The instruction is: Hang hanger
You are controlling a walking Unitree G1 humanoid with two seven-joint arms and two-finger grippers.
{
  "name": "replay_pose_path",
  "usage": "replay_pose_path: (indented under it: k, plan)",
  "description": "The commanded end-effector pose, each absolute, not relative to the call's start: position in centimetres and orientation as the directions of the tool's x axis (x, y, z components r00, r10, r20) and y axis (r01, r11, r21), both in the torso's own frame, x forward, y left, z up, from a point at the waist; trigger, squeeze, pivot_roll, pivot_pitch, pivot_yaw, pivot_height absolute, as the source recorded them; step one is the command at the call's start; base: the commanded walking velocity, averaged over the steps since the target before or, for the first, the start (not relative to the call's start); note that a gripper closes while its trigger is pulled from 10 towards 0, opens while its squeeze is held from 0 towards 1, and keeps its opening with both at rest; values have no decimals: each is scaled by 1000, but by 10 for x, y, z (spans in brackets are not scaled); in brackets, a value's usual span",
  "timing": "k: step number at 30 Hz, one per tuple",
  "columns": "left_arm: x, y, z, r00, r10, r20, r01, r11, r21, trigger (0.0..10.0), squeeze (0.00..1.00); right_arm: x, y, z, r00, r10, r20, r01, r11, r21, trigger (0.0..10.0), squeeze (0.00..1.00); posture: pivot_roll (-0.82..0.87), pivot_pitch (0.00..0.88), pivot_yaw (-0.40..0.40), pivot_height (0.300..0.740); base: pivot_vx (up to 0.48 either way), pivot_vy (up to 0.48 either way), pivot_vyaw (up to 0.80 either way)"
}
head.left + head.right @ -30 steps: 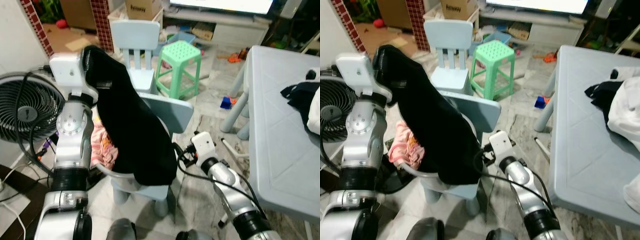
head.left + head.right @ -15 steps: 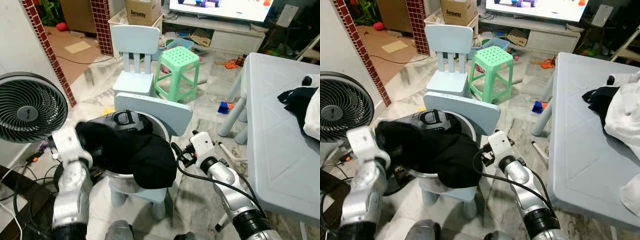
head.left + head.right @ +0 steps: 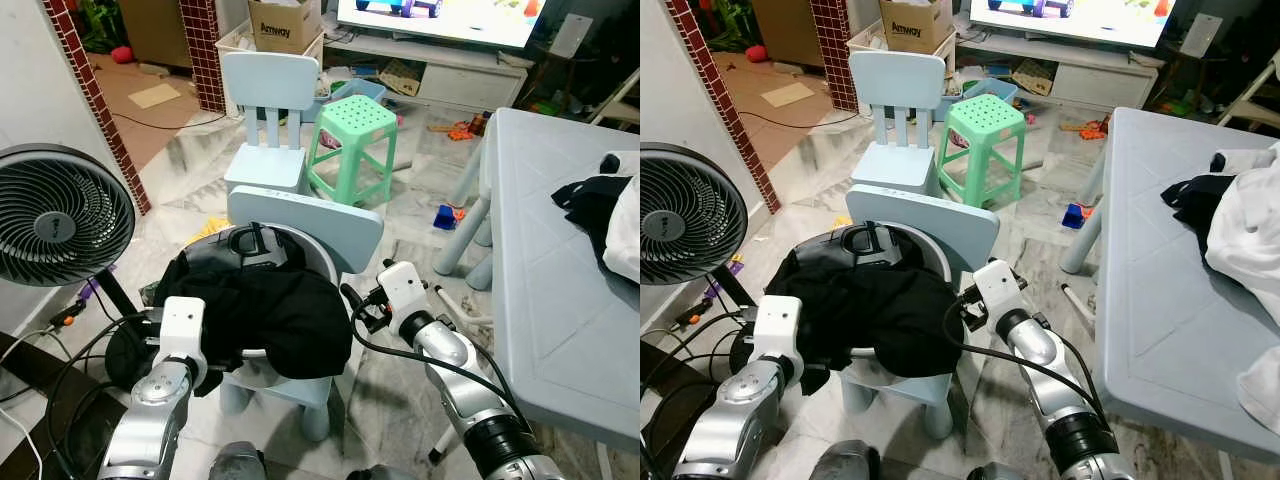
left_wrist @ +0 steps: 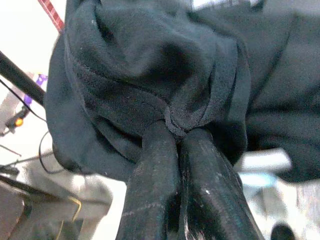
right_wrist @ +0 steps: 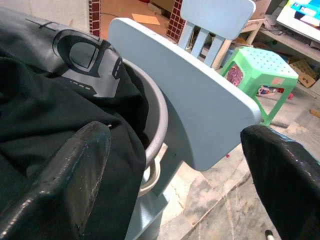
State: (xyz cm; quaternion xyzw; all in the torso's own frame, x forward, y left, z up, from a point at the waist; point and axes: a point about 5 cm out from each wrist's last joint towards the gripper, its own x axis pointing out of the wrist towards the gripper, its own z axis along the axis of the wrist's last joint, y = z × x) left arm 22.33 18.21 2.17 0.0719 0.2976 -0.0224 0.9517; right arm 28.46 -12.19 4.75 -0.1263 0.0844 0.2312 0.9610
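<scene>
A black garment point(image 3: 270, 310) lies heaped over a grey metal basin point(image 3: 322, 265) that stands on a light blue chair point(image 3: 310, 215) in front of me. A grey printed patch on the cloth shows at the basin's far side. My left gripper point(image 4: 175, 135) is shut on a fold of the black garment at the heap's near left edge, low beside the basin. My right gripper point(image 3: 358, 310) hovers open at the basin's right rim, its fingers point(image 5: 75, 170) wide apart, touching nothing. I see no hanger.
A black fan point(image 3: 60, 215) stands close on the left with cables on the floor beneath it. Behind are a second light blue chair point(image 3: 268, 110) and a green stool point(image 3: 360, 125). A grey table point(image 3: 560, 300) with clothes point(image 3: 600, 205) fills the right.
My left arm has come down from head height, carrying the black garment from hanging long to heaped over the basin. The right gripper has hardly moved.
</scene>
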Motion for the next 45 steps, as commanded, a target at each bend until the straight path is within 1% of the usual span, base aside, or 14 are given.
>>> replay_pose_path:
  k: [1, 2, 3, 7, 11, 15, 18, 21, 24, 29, 32, 37, 40, 45]
  plan:
    - [222, 182, 19, 817, -6, -577, 104, 985, 137, 10000, 929, 286, -122, 49, 879, 426, -215, -468, 858, -213, 10000, 0, 119, 0, -38, 740, 0, 0, 0]
    - [221, 183, 19, 816, -1, -578, 102, 984, 143, 10000, 929, 286, -122, 49, 879, 426, -215, -468, 858, -213, 10000, 0, 119, 0, -38, 740, 0, 0, 0]
    - [219, 184, 18, 820, -10, -572, 124, 979, 161, 10000, 1000, 286, -122, 49, 878, 426, -216, -468, 857, -214, 10000, 0, 119, 0, -38, 740, 0, 0, 0]
    - [217, 189, 22, 862, -2, -506, 175, 939, 296, 10000, 1000, 286, -122, 48, 878, 426, -219, -469, 857, -215, 10000, 0, 121, 0, -36, 740, 0, 0, 0]
    - [211, 207, 25, 879, 125, -460, 58, 930, 362, 10000, 1000, 286, -121, 47, 877, 428, -220, -471, 856, -213, 10000, 0, 123, 0, -32, 740, 0, 0, 0]
    - [199, 220, 18, 834, 210, -510, -56, 952, 301, 10000, 1000, 284, -120, 45, 873, 432, -226, -477, 854, -208, 10000, 0, 129, 0, -29, 740, 0, 0, 0]
    - [197, 222, 19, 845, 220, -487, -57, 943, 327, 10000, 1000, 283, -120, 44, 871, 434, -230, -479, 853, -207, 10000, 0, 129, 0, -29, 740, 0, 0, 0]
    - [204, 222, 40, 928, 211, -307, -55, 892, 448, 10000, 1000, 283, -119, 44, 867, 440, -233, -486, 850, -205, 10000, 0, 134, 0, -29, 740, 0, 0, 0]
    - [208, 224, 49, 942, 224, -252, -87, 884, 460, 10000, 1000, 283, -118, 44, 866, 442, -234, -489, 847, -206, 10000, 0, 138, 0, -32, 740, 0, 0, 0]
    - [211, 207, 63, 975, 127, -183, -28, 884, 467, 10000, 1000, 284, -117, 44, 862, 449, -236, -496, 843, -209, 10000, 0, 139, 0, -34, 740, 0, 0, 0]
    - [214, 203, 68, 981, 127, -149, -50, 898, 437, 10000, 1000, 284, -118, 44, 861, 449, -237, -497, 841, -211, 10000, 0, 138, 0, -34, 740, 0, 0, 0]
    - [227, 218, 62, 958, 199, -206, -105, 913, 393, 10000, 1000, 284, -117, 44, 860, 452, -238, -500, 839, -212, 10000, 0, 135, 0, -38, 740, 0, 0, 0]
    - [240, 225, 49, 929, 163, -333, -37, 934, 355, 10000, 1000, 282, -118, 44, 858, 455, -238, -503, 837, -214, 10000, 0, 123, 0, -43, 740, 0, 0, 0]
    - [251, 231, 44, 913, 130, -387, 4, 945, 326, 10000, 1000, 280, -122, 45, 859, 453, -238, -502, 837, -217, 10000, 0, 103, 0, -59, 740, 0, 0, 0]
